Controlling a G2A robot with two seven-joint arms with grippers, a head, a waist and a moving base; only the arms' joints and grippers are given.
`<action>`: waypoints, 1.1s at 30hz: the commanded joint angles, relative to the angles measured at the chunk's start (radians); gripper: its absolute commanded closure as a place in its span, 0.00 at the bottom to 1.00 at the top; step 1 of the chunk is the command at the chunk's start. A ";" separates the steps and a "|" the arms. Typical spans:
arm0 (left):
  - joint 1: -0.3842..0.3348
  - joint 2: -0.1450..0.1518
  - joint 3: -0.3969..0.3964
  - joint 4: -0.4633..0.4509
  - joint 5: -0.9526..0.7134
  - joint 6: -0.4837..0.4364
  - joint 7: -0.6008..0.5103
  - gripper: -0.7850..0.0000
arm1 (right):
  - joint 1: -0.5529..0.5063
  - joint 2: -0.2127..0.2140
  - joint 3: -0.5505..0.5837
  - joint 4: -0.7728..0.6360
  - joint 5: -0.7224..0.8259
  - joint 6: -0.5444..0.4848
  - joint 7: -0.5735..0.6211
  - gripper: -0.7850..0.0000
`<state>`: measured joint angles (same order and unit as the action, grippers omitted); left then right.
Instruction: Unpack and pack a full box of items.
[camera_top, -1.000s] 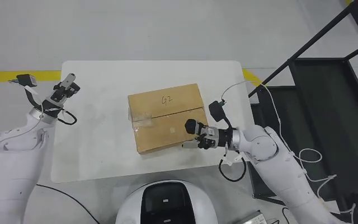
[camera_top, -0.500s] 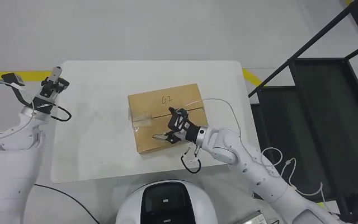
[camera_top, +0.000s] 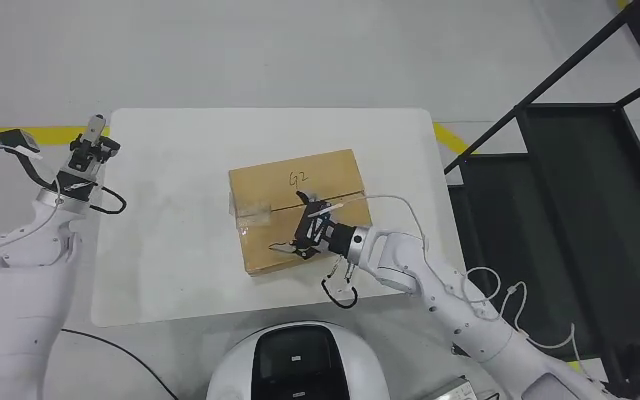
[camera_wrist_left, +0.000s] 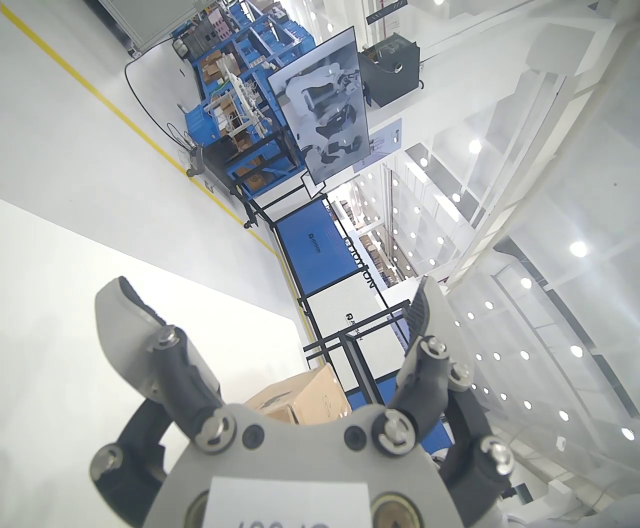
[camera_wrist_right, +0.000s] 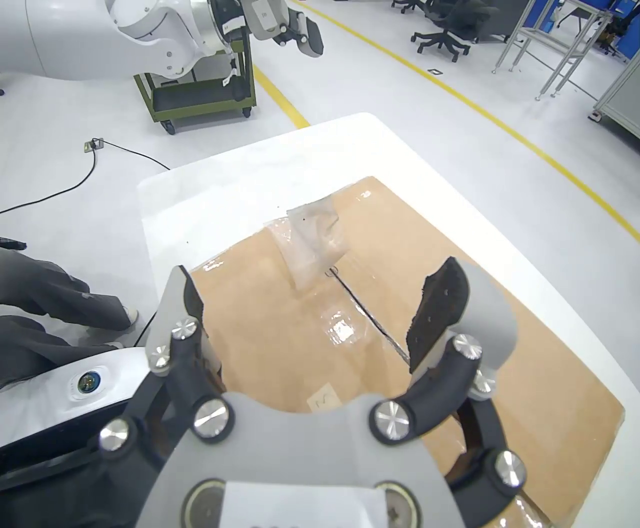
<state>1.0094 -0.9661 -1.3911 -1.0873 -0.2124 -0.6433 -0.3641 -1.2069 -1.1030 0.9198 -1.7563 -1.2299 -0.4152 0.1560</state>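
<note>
Now my right claw hangs wide open and empty over the taped box at the centre of the tabletop. Closing short of the loose tape tab, at the box's nine o'clock, may merely shove the box.

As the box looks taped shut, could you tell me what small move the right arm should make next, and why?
Probably ease the right gripper forward along the seam to the loose tape tab and close on it. The flaps of the box are sealed with clear tape, the tab looks lifted at the seam's end, and the gripper hangs open above the box, holding nothing.
</note>
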 joint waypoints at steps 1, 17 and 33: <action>0.000 0.000 0.000 0.000 0.000 0.000 0.000 0.00 | 0.013 -0.008 -0.029 -0.004 -0.040 0.043 0.051 0.00; 0.000 0.000 0.000 0.000 0.000 0.000 0.000 0.00 | 0.149 -0.096 -0.201 0.108 -0.200 0.275 0.094 0.00; 0.000 0.000 0.000 0.000 0.000 0.000 0.000 0.00 | 0.130 -0.132 -0.206 0.087 -0.367 0.445 0.181 0.00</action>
<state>1.0094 -0.9661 -1.3910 -1.0873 -0.2124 -0.6433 -0.3641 -1.0742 -1.2344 0.7113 -1.6672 -1.5867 0.0227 0.3349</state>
